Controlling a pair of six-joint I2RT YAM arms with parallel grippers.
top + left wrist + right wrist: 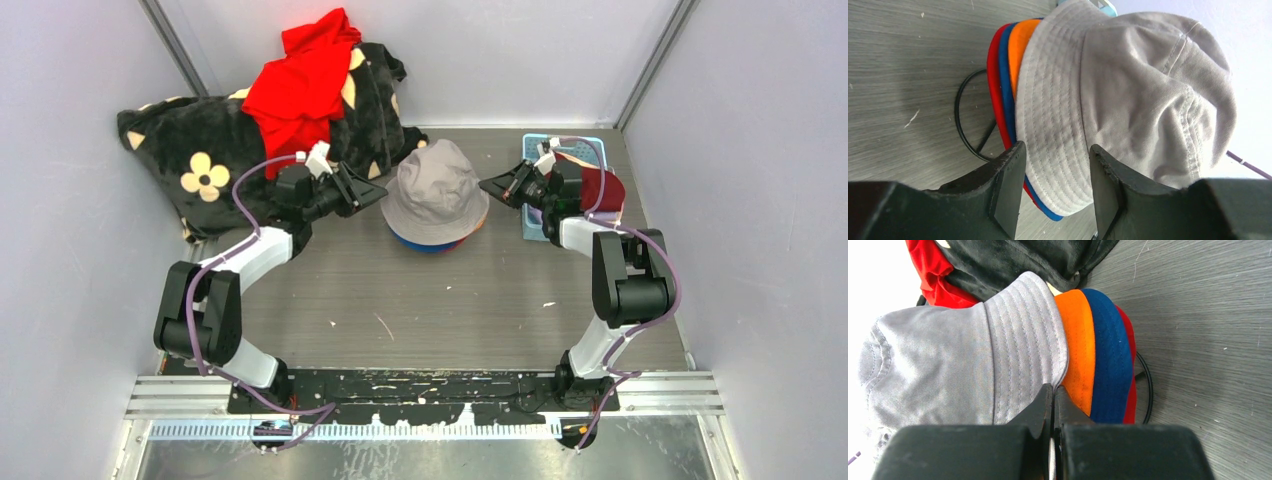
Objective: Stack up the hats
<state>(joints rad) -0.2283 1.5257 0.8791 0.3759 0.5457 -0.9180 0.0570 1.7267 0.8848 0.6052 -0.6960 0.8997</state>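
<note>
A pile of hats sits mid-table. The grey hat point(436, 185) is on top, over orange point(1079, 355), blue point(1110, 355) and red point(1129, 365) brims. My left gripper point(375, 193) is open at the pile's left side. In the left wrist view its fingers point(1008, 180) straddle the grey brim point(1058, 130) without pinching it. My right gripper point(487, 185) is shut, its tips point(1054, 387) resting on the seam between the grey and orange brims. I cannot tell whether fabric is caught there. A maroon hat point(603, 188) lies at the right, partly hidden by the right arm.
A black blanket with cream flowers point(190, 150) and a bright red garment point(300, 85) are heaped at the back left. A light blue tray point(590, 146) lies under the maroon hat. The round black wire base of a hat stand lies on the table beneath the pile. Walls close in on three sides.
</note>
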